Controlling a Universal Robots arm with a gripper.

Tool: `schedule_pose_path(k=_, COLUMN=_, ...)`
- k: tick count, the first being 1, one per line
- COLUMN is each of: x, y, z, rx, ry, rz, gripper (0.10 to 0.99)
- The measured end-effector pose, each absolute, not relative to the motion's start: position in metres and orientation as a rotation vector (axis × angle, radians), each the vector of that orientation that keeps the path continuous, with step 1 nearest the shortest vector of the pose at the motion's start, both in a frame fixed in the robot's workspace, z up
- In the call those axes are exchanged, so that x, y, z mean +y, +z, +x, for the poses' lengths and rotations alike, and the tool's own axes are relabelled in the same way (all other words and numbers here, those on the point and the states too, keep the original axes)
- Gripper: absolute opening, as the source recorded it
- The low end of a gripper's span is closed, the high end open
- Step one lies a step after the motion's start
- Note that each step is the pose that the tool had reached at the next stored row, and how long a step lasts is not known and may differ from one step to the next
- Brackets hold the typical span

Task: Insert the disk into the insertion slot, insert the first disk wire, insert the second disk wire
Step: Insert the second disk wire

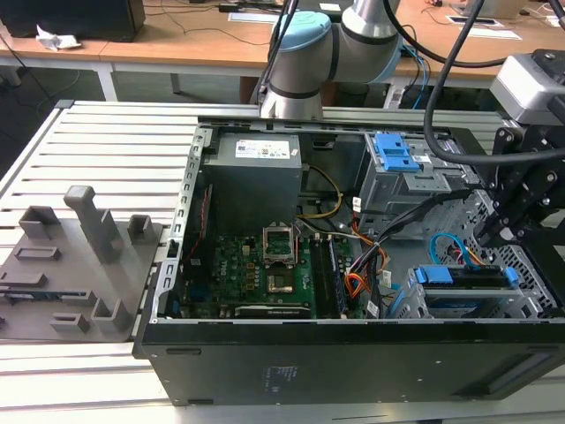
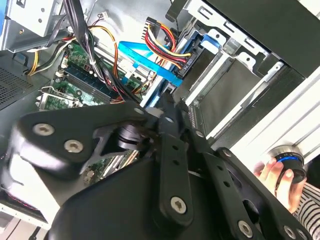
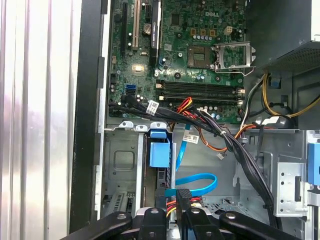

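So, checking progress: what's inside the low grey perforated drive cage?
A blue-framed disk sits inside the drive cage. The cage's walls cover the disk's sides, and its connector end cannot be made out.

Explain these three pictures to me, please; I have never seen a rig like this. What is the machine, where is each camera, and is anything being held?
The machine is a robot arm with grey and light-blue joints, working over an open computer case that lies on a slatted metal table. The exterior view looks on from a distance; both wrist views ride on the arm and look down past its black gripper. Inside the case are a green circuit board, a low grey drive cage with a disk already in it, a light-blue flat cable looping to a black plug, and a bundle of orange, red and black wires. The gripper hangs right over those plugs; whether it holds one I cannot tell. A person's hand rests on a button in the second wrist view.
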State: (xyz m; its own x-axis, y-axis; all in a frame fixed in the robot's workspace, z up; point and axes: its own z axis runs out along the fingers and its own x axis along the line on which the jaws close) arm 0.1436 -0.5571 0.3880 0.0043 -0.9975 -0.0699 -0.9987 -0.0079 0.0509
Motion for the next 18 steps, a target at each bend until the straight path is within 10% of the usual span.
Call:
schedule_pose_path(k=2, x=-0.5571, y=0.3881, z=0.1436, rx=2.203, ry=0.134, rz=-2.217, gripper=0.106)
schedule_pose_path(k=18, x=-0.5571, y=0.3909, z=0.1469, rx=2.203, ry=0.134, rz=-2.217, gripper=0.106)
